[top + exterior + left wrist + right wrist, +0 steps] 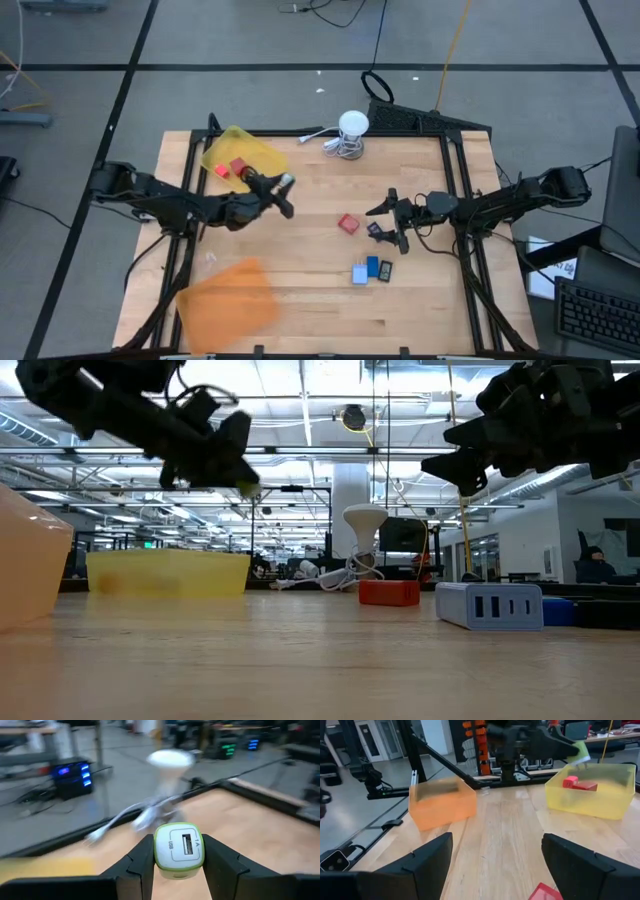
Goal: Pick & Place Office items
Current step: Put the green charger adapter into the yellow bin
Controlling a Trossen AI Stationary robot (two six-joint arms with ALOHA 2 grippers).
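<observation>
Now your left gripper (179, 865) pinches a white charger (178, 848) above the table (300, 300), beside the yellow tray (262, 152) near its back-left corner. Your right gripper (392, 225) hangs spread over a black block (377, 230), a red block (348, 223) just beside.

The bench (300, 270) is pale wood with a black frame.

The tray (243, 155) near the far left corner is translucent yellow and holds two red pieces (231, 169).

The tray (228, 292) by the near left edge is translucent orange.

The left gripper (178, 870) is black; the charger (179, 846) between its fingers is white with a green rim.

The block (348, 223) at bench centre is red.

Near the front edge:
- a light grey piece (359, 274)
- a blue piece (373, 266)
- a dark piece (386, 269), apparently black

The lamp (351, 127) at the far edge is white.
</observation>
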